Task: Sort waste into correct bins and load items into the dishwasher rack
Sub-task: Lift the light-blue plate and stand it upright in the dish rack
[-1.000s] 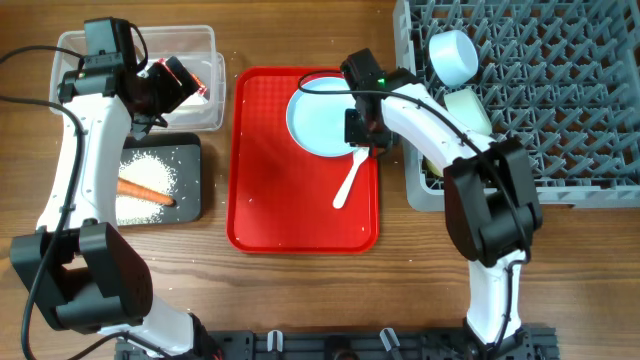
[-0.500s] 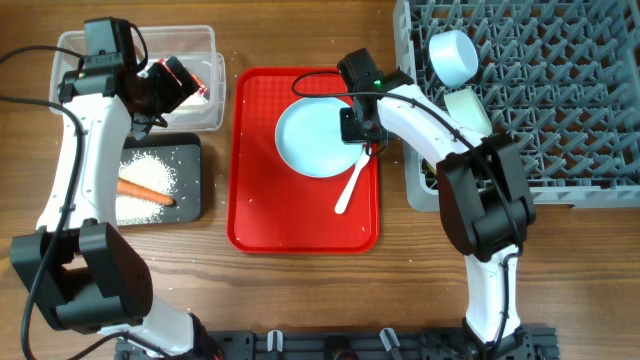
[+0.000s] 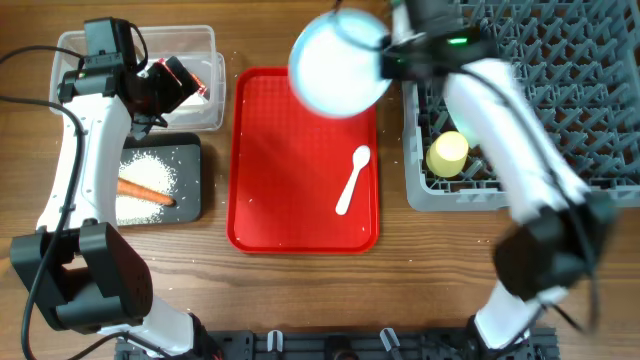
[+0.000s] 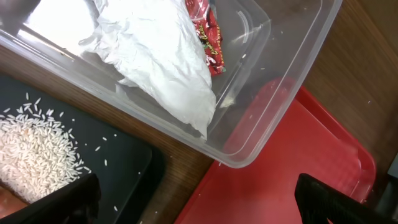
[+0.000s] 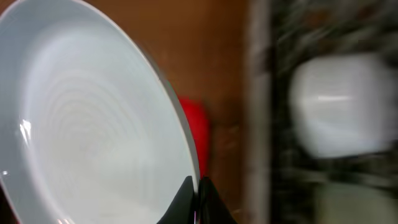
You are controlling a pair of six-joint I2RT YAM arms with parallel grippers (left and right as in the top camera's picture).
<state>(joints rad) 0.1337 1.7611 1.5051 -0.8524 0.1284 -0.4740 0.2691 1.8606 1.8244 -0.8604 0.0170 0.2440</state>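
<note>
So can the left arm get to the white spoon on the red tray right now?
Probably yes: the spoon lies uncovered on the red tray, the right gripper holds the plate aloft, and the left gripper hangs open over the clear tub.

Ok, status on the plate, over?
Right gripper shut on plate rim. Plate lifted over red tray, beside rack. Left gripper open over clear tub. Spoon on tray.

Both arms are built of smooth white tubes joined by chunky black motor housings. The left arm [image 3: 72,165] has a thin black cable [image 3: 22,52] trailing from its top joint towards the tabletop's left edge. The right arm [image 3: 495,105], blurred, carries a small green light [image 3: 458,41]. The left hand [image 4: 199,200] has matte black fingers [image 4: 65,200]. The right hand [image 5: 198,198] ends in narrow black tips.
</note>
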